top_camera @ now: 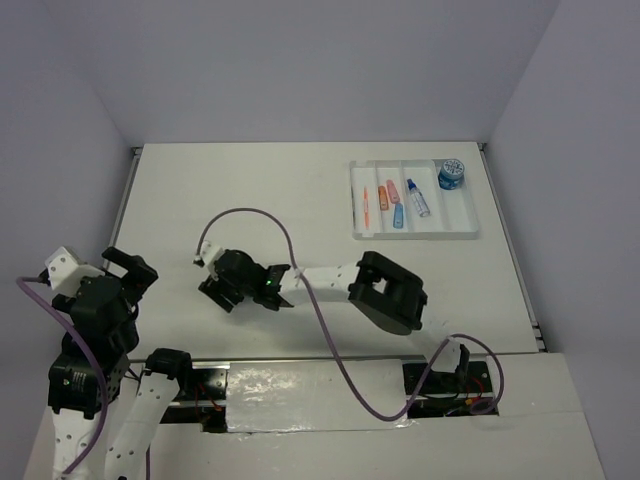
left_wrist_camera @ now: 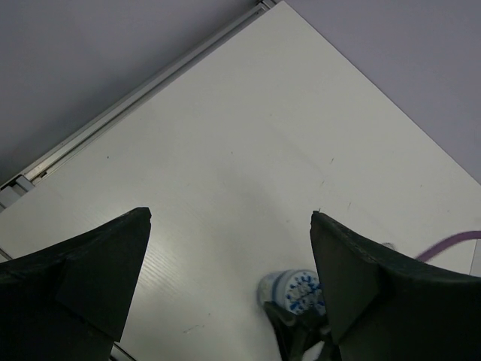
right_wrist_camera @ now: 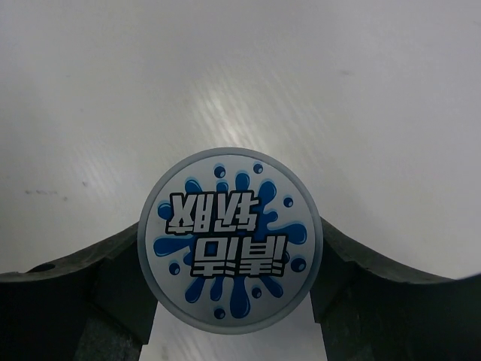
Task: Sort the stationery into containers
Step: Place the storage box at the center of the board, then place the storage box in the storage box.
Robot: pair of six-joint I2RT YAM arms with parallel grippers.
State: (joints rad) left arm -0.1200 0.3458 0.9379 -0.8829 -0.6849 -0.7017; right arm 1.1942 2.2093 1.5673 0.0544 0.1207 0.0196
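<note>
My right gripper [top_camera: 214,289] reaches to the left-centre of the table. In the right wrist view it [right_wrist_camera: 231,252] is shut on a round blue roll [right_wrist_camera: 231,241] with a blue-splash white top, one finger on each side. The roll also shows in the left wrist view [left_wrist_camera: 297,292], low at the table. My left gripper [left_wrist_camera: 233,286] is open and empty at the near left [top_camera: 128,268]. The white divided tray [top_camera: 415,235] at the far right holds a second blue roll [top_camera: 452,175], a blue-capped bottle [top_camera: 417,198], pink [top_camera: 392,190], orange [top_camera: 382,199] and blue [top_camera: 398,216] capsules and an orange pen [top_camera: 365,205].
A purple cable [top_camera: 290,250] loops over the right arm above the table's middle. The table's raised left edge [top_camera: 125,200] and back edge [top_camera: 310,145] meet grey walls. The right arm's elbow [top_camera: 390,292] lies near the front right.
</note>
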